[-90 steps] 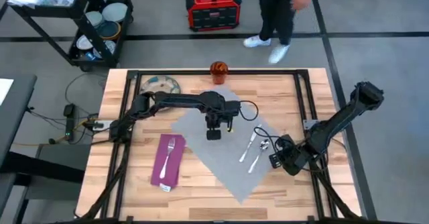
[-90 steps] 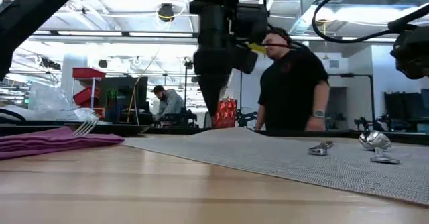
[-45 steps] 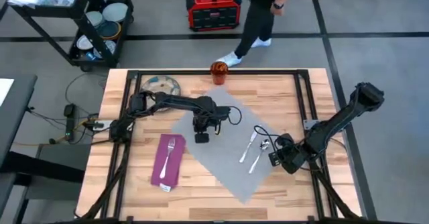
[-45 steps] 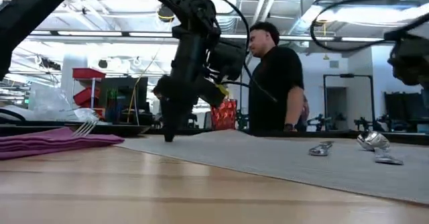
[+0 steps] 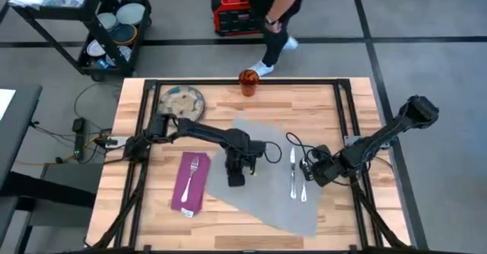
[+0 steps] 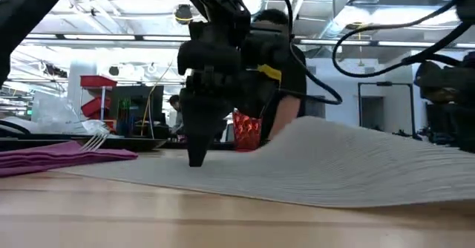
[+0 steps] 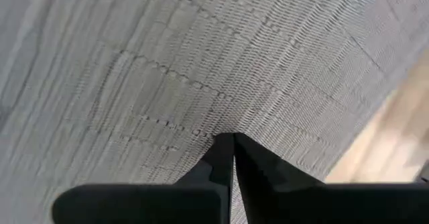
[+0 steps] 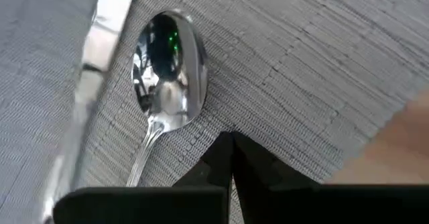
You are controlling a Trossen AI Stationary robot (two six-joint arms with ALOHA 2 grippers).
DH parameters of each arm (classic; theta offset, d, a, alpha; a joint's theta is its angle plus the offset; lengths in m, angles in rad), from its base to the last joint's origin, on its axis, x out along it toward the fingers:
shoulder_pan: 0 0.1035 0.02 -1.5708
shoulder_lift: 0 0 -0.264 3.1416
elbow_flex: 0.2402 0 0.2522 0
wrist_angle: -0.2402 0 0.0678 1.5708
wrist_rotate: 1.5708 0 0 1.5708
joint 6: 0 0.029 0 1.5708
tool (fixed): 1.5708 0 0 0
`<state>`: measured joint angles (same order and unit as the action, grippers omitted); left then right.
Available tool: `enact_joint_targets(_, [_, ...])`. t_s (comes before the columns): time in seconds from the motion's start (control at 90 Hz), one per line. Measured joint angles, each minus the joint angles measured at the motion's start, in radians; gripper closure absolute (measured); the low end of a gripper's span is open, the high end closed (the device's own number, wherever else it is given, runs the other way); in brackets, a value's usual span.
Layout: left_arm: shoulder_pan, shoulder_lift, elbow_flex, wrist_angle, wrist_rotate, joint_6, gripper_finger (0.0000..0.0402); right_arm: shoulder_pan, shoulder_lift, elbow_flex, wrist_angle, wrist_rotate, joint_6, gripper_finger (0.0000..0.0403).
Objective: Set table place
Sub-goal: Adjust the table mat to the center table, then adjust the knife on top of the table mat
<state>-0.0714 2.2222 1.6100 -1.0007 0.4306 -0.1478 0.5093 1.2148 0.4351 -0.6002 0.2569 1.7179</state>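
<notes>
The grey woven mat (image 5: 268,197) lies askew on the table (image 5: 152,216), with the knife (image 5: 292,170) and spoon (image 5: 302,185) lying on its right part. My left gripper (image 5: 237,179) is shut, fingertips down on the mat's left part. My right gripper (image 5: 309,171) is shut at the mat's right edge beside the spoon's bowl (image 8: 166,63). The magenta napkin (image 5: 189,184) with the fork (image 5: 193,168) on it lies left of the mat. The plate (image 5: 181,100) and the orange-red cup (image 5: 248,80) stand at the far edge. In the low view the mat (image 6: 349,155) humps up. My left gripper presses its shut fingertips (image 7: 228,147) down on the mat's top surface (image 7: 201,110), near its left corner. The fingers come from above, pointing down (image 6: 197,155). The mat lies flat on the table under them. My right gripper has its shut fingertips (image 8: 228,147) on the mat (image 8: 295,83), close to its right edge, next to the spoon's bowl. The fingers slant down from the table's right. Whether they pinch a fold, I cannot tell.
A person (image 5: 275,7) walks just beyond the far edge, by a red device (image 5: 231,12) on the floor. A black shelf cart (image 5: 114,26) with dishes stands at the far left. Bare wood lies along the near edge and at the far right.
My left gripper has gone toward the near edge and a little left, its shut tips dragging the mat. The mat has turned about and slid nearer, and it humps up at its right. The knife and spoon have turned with it. My right gripper has shifted slightly farther.
</notes>
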Motion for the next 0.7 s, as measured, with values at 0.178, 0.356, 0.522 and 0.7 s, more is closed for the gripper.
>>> enact_joint_targets(0.178, [-0.023, 0.002, -0.001, -0.007, 0.056, -0.053, 0.0401, -0.038, -0.001, 0.000, -0.081, -0.011, -0.025, 0.0403])
enact_joint_targets(0.356, [-0.032, 0.005, -0.002, 0.009, 0.118, -0.083, 0.0401, -0.075, -0.042, -0.002, -0.105, -0.022, -0.075, 0.0403])
enact_joint_targets(0.522, [-0.029, -0.007, -0.006, 0.023, 0.172, -0.103, 0.0401, -0.077, -0.119, 0.011, -0.171, 0.016, -0.071, 0.0403])
enact_joint_targets(0.7, [-0.012, -0.063, -0.006, 0.086, 0.182, -0.112, 0.0401, -0.047, -0.144, 0.076, -0.111, 0.061, -0.144, 0.0403])
